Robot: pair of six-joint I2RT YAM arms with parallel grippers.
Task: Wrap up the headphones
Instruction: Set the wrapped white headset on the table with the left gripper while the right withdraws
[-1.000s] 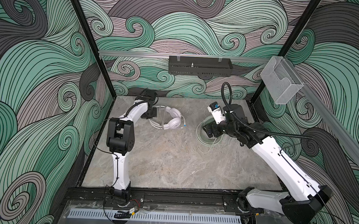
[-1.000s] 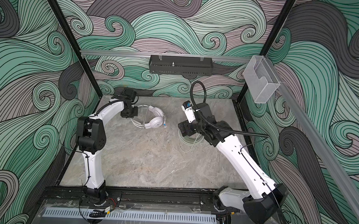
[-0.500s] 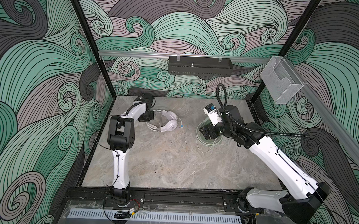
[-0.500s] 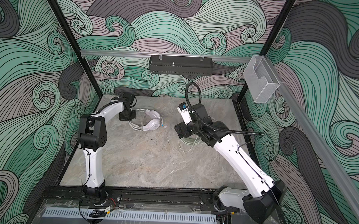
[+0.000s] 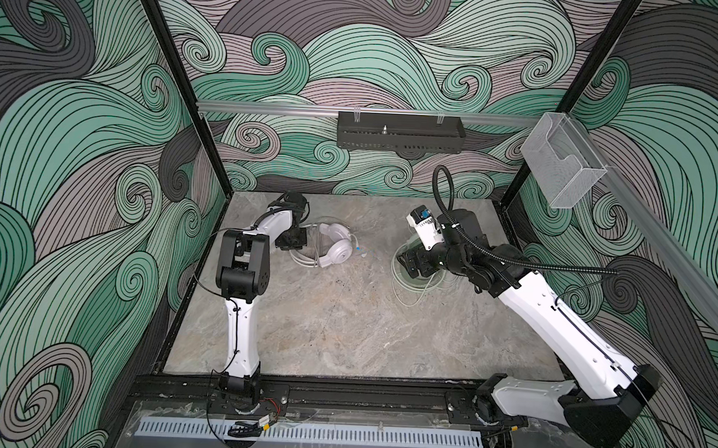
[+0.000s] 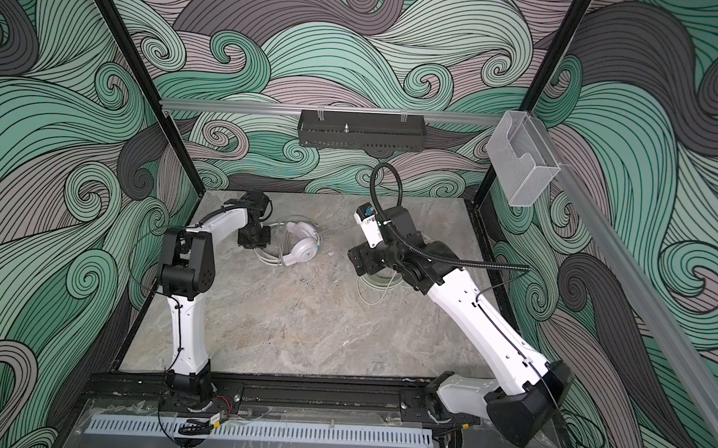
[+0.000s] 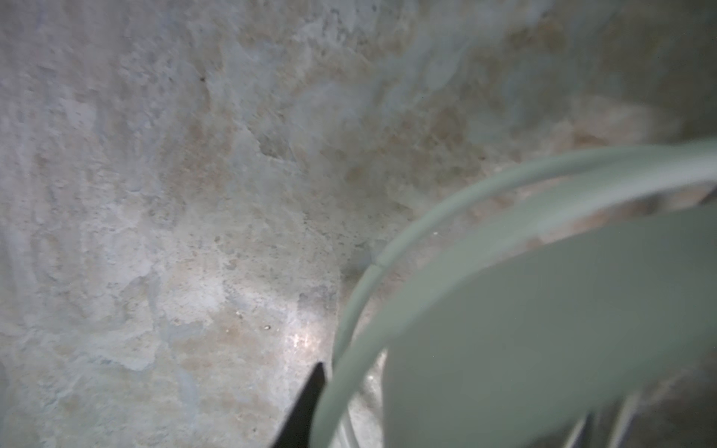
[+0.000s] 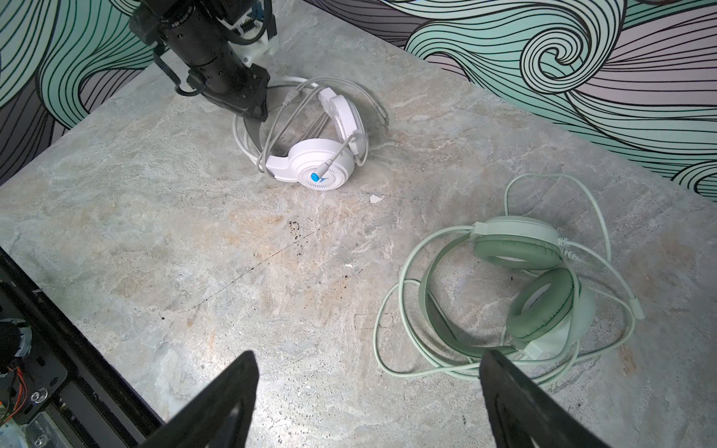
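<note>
Broadly, the table (image 5: pixel 344 336) carries one headset per arm, prob. so each is within easy reach; the left arm (image 5: pixel 243 265) folds toward the far left corner, and the right arm (image 5: pixel 552 325) stretches toward the far edge, nearer the right side. The white headphones (image 5: pixel 336 249) lie by that far left corner w/ their grey cable (image 8: pixel 312 128) strung across headband and cups, which reads as a wrap mostly done; the mint headphones (image 8: pixel 523 279) lie pads showing in the far right part, well apart from the white pair, w/ the mint cable (image 8: pixel 374 333) sprawled in loose loops on the table, so that wrap looks undone. The right hand (image 8: pixel 368 357) hovers over them, fingers wide apart and empty, likely lining up on the slack cable; the left hand (image 8: pixel 248 104) is at the white headband. Only one dark fingertip (image 7: pixel 306 407) shows, beside a pale blurred band (image 7: pixel 543 329); clamped or apart, I cannot tell.
</note>
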